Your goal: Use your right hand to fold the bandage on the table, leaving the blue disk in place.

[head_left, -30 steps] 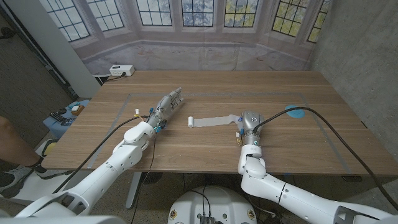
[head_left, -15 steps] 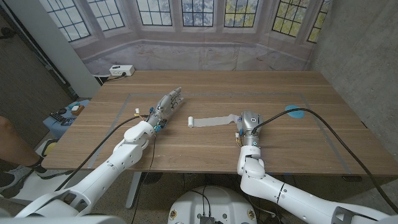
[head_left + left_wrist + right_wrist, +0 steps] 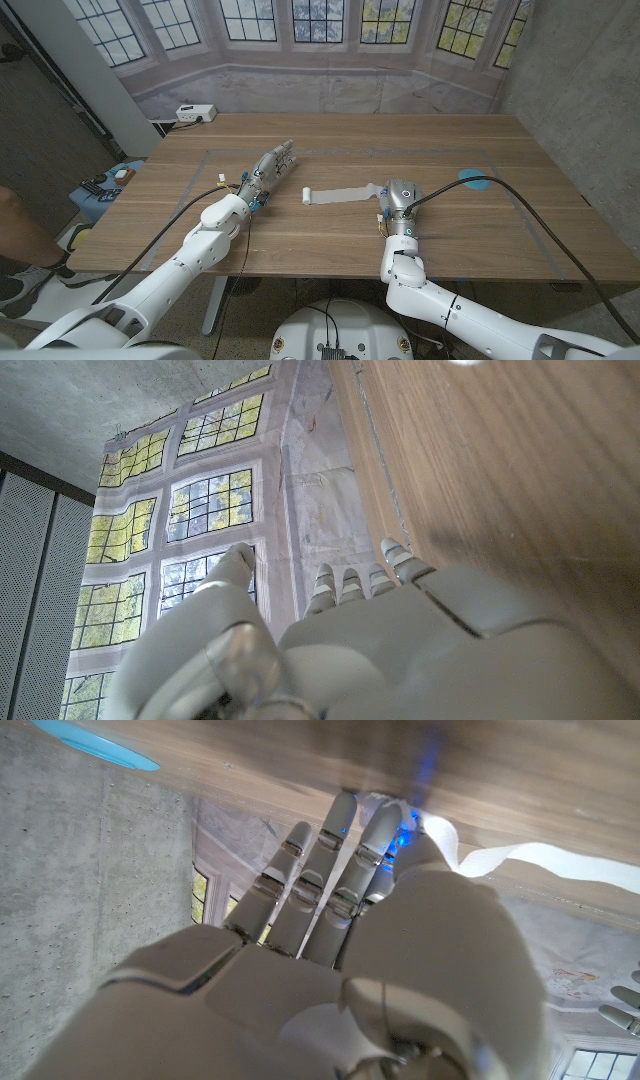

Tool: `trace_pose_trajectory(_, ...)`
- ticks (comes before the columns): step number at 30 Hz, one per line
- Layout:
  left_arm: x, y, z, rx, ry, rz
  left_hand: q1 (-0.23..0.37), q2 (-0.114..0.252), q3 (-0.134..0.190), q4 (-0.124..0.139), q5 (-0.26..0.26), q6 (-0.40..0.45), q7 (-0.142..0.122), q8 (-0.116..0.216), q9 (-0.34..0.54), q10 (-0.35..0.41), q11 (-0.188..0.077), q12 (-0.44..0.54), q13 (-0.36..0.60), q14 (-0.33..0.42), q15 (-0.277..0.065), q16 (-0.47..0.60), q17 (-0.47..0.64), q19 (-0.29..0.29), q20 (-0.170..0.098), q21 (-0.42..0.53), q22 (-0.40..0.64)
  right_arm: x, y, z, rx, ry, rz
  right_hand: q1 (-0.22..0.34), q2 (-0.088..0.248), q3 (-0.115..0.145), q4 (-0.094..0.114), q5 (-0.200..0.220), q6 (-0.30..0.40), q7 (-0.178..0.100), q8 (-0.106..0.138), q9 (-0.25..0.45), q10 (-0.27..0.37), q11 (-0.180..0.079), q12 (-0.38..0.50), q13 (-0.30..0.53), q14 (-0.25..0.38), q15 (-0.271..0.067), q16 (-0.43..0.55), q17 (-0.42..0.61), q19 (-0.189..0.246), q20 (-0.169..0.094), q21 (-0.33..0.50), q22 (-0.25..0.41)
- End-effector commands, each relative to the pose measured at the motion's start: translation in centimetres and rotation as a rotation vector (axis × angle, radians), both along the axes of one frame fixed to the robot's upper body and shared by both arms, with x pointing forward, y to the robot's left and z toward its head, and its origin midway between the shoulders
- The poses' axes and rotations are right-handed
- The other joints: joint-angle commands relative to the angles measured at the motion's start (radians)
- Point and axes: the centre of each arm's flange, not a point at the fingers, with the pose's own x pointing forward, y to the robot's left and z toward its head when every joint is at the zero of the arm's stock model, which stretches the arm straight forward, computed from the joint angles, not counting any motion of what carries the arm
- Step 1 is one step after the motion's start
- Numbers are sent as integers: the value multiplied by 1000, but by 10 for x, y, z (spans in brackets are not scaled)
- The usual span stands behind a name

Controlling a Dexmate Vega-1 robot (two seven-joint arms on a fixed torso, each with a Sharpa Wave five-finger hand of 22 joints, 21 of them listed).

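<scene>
One white bandage (image 3: 340, 194) lies unrolled across the middle of the head view on the wooden counter (image 3: 330, 150), with a small rolled end at its left tip and its right end under the right hand (image 3: 398, 194). In the right wrist view the bandage (image 3: 520, 858) runs off as a white strip from the fingertips (image 3: 385, 820) of the right hand (image 3: 330, 960), which touch the counter (image 3: 300, 770) at the strip's end; whether they pinch the bandage I cannot tell. One blue disk (image 3: 474, 180) sits right of centre, apart from the bandage, and shows as a blue sliver (image 3: 95, 742) in the right wrist view. The left hand (image 3: 268, 168) lies left of centre with its fingers stretched out and holding nothing; in its wrist view the fingers (image 3: 350, 582) reach along the counter (image 3: 500, 470). One white box (image 3: 195, 113) sits at the counter's upper left corner.
</scene>
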Motion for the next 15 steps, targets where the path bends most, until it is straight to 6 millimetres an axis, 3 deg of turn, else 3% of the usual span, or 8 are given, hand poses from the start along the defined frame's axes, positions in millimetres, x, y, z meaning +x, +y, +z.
trace_pose_trajectory(1, 1, -2, -1, 3, 5, 2, 0, 7, 0, -6, 4, 5, -5, 0, 3, -1, 2, -2, 4, 5, 0, -2, 2, -1, 5, -2, 3, -4, 2, 9, 3, -41, 17, 15, 2, 7, 2, 8, -9, -1, 1, 7, -9, 0, 2, 10, 12, -76, 3, 6, -5, -101, -2, 6)
trace_pose_trajectory(15, 1, -8, 0, 8, 4, -5, -1, 7, 1, -6, 4, 5, -6, 0, 3, -2, 0, -2, 4, 4, 1, -2, 2, -1, 5, -3, 3, -12, -1, 18, 1, -77, 28, 27, 7, 6, 4, 11, -20, 3, -1, 11, -15, 1, 8, 32, 15, -76, 2, 20, -11, -98, -3, 6)
